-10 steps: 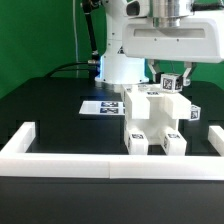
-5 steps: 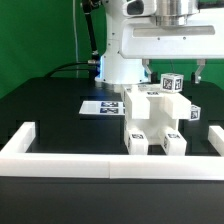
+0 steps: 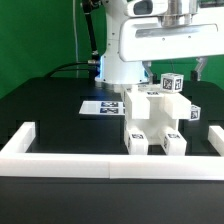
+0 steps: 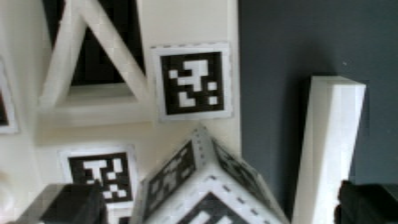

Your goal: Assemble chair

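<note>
The white chair [image 3: 150, 118] stands partly built near the front border wall, at the exterior view's right of middle. A small tagged block [image 3: 172, 84] sits on top of it. The arm's white hand [image 3: 165, 40] hangs just above that block. In the wrist view my gripper [image 4: 214, 205] is open. Its dark fingers [image 4: 63, 205] stand on either side of the tagged block's corner [image 4: 222, 185], apart from it. The X-braced panel [image 4: 98, 50] and a square tag [image 4: 192, 80] lie beyond. A white bar [image 4: 334, 140] runs beside them.
The low white border wall [image 3: 100, 160] runs along the front and turns back at both ends. The marker board [image 3: 100, 105] lies flat behind the chair. The glossy robot base [image 3: 120, 62] stands at the back. The table is black.
The hand has opened its gripper above the tagged block. The block and the chair stay where they were.
</note>
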{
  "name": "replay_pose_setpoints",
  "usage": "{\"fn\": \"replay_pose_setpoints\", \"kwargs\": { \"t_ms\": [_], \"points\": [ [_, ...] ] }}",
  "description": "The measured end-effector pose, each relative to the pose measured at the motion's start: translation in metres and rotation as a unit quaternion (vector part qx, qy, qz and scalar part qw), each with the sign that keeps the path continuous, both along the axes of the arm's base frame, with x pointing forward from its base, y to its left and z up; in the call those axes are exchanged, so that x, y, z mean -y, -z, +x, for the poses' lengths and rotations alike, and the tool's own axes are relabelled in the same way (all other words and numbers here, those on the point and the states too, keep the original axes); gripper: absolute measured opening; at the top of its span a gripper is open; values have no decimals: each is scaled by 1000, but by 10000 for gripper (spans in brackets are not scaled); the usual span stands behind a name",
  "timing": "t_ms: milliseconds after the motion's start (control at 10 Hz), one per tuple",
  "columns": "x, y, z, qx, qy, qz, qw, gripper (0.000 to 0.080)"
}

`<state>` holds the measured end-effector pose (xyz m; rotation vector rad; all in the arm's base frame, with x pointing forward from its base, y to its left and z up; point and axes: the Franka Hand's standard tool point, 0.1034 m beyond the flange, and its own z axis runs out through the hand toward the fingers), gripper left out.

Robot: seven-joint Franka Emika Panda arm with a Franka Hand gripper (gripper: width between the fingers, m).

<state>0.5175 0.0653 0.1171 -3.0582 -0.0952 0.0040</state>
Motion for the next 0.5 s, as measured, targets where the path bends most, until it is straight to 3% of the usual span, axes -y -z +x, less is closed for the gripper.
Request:
{"fn": "replay_pose_setpoints", "kwargs": {
  "t_ms": [500],
  "points": [
    [6, 1, 0, 12, -185, -9, 983, 648]
  ]
}}
